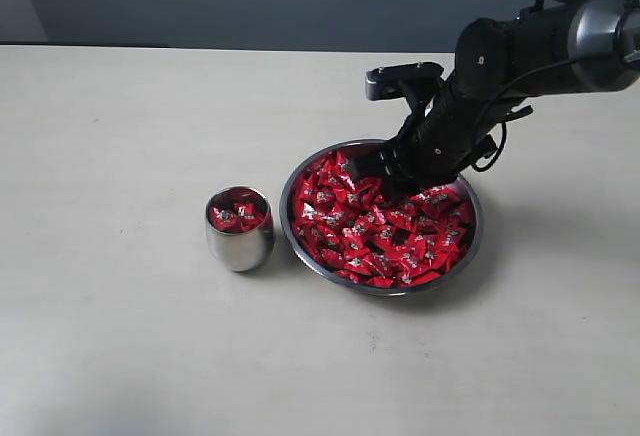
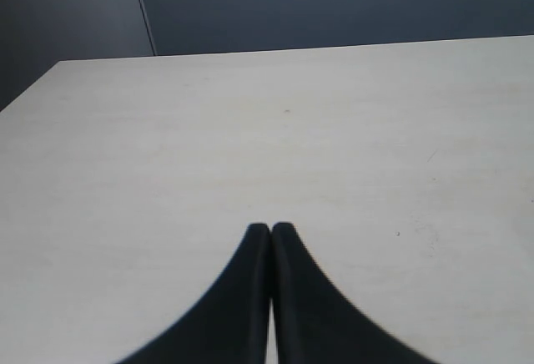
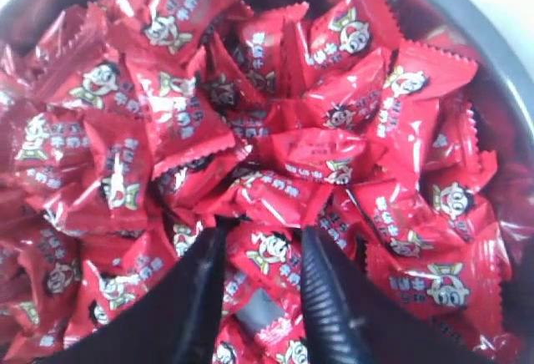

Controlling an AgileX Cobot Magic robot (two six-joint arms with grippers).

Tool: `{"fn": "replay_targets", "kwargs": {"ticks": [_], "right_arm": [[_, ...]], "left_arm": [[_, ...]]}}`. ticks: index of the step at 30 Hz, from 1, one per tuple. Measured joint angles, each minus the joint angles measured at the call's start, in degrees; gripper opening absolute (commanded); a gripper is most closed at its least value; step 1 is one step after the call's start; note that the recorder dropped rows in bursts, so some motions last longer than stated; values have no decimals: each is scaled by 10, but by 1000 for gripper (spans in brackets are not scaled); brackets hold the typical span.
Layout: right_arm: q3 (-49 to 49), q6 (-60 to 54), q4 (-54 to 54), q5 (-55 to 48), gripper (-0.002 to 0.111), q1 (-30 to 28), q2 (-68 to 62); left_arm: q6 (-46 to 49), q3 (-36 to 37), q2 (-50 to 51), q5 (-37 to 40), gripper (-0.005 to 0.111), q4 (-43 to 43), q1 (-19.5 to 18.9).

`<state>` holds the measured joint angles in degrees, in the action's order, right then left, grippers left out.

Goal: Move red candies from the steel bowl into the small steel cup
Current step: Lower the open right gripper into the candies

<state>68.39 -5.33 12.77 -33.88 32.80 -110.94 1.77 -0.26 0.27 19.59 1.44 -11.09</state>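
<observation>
Two grippers checked. Exterior view: right gripper (image 1: 385, 168) is just above the red candies (image 1: 380, 231) heaped in the steel bowl (image 1: 284, 211). The small steel cup (image 1: 238, 246) stands just left of the bowl, not touching it, with candies near its brim. Only the right wrist view shows the fingers (image 3: 329, 297) parted with one candy between them; clamped or not, cannot tell. Only the left wrist view shows the left gripper (image 2: 270, 229), fingers pressed together, empty, over the table (image 2: 267, 130).

Pale beige tabletop (image 1: 110, 356), matte, softly and evenly lit. Behind it, dark grey-blue wall (image 1: 250, 1), one vertical seam (image 2: 143, 9).
</observation>
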Motion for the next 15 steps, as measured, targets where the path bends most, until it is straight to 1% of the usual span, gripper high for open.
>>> {"fn": "replay_targets", "kwargs": {"ticks": [11,15], "right_arm": [[8,72,13,18,31,0,0],[12,91,18,10,31,-10,-1]], "left_arm": [[0,0,0,0,0,0,0],[0,0,0,0,0,0,0]]}}
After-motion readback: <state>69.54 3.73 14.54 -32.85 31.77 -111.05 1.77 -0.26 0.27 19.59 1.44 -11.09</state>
